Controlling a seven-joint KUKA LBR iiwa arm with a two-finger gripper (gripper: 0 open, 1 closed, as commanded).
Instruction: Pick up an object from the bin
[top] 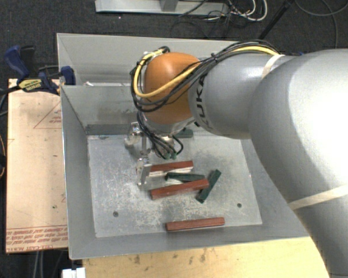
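My gripper (142, 176) hangs low over the middle of the bin floor, under the orange wrist cover. It is at the left ends of two red-brown bars. The upper bar (173, 167) and the lower bar (181, 189) lie side by side, running to the right. A thin green and white piece (182, 178) lies between them. A dark green bar (209, 186) leans slantwise at their right ends. I cannot tell whether the gripper touches either bar.
A third red-brown bar (195, 224) lies flat near the front edge of the bin floor. The arm comes in from the right and covers the bin's right and rear parts.
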